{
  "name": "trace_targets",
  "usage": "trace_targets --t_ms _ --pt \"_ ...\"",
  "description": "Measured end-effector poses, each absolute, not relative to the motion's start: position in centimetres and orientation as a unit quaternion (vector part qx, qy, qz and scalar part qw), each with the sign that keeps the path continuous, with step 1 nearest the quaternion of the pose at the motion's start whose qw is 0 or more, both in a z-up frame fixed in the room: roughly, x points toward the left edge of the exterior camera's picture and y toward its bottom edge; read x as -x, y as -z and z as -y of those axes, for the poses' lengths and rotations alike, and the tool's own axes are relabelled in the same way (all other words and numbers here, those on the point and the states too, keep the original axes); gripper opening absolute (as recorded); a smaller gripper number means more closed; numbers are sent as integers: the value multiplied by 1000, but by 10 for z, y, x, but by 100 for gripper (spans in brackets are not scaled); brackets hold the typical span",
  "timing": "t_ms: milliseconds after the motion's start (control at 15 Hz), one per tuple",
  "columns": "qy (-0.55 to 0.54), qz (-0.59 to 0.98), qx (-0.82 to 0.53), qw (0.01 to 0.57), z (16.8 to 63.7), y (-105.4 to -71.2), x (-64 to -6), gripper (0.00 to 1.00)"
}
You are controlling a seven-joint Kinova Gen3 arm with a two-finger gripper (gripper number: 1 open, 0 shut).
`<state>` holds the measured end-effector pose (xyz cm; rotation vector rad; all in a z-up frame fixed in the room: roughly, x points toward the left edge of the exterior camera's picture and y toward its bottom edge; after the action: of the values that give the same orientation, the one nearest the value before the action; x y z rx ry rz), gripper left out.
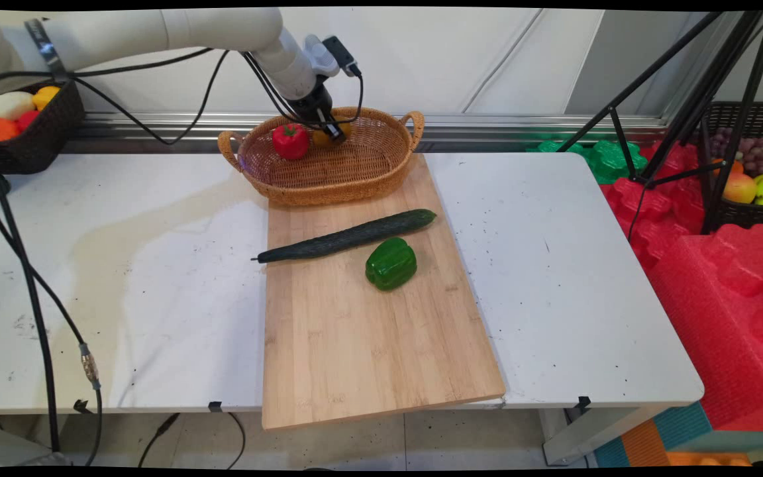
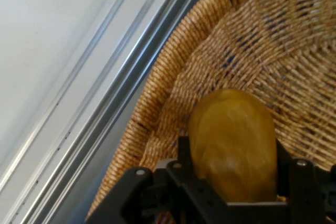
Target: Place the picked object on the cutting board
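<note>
Gripper: gripper down inside the wicker basket, 2 fingers closed around a yellow-orange fruit (smooth, oval; could be a potato or lemon, cannot tell which).
Grip check: hand view shows a finger tight on each flank of the fruit, seated about mid-body, basket weave right behind it.
Basket contents: red pepper just left of the gripper, near but apart.
Board: cutting board on the white counter, basket sitting on its far end; cucumber lying diagonally, green pepper just beside it.
Handling judgement: rounded, slick skin looks prone to slipping, so keep the squeeze steady and centred, move straight and slowly, stay clear of the basket rim and red pepper.
Background: 2 dark crates of fruit off to either side.
</note>
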<state>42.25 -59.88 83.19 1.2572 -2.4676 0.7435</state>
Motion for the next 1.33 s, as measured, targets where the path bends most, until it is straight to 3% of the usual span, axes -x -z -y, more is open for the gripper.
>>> trace_targets --t_ms 733,1333 --pt "-286 833 -430 198 495 -910 -406 0" --pt "-239 847 -422 219 382 -932 -380 0"
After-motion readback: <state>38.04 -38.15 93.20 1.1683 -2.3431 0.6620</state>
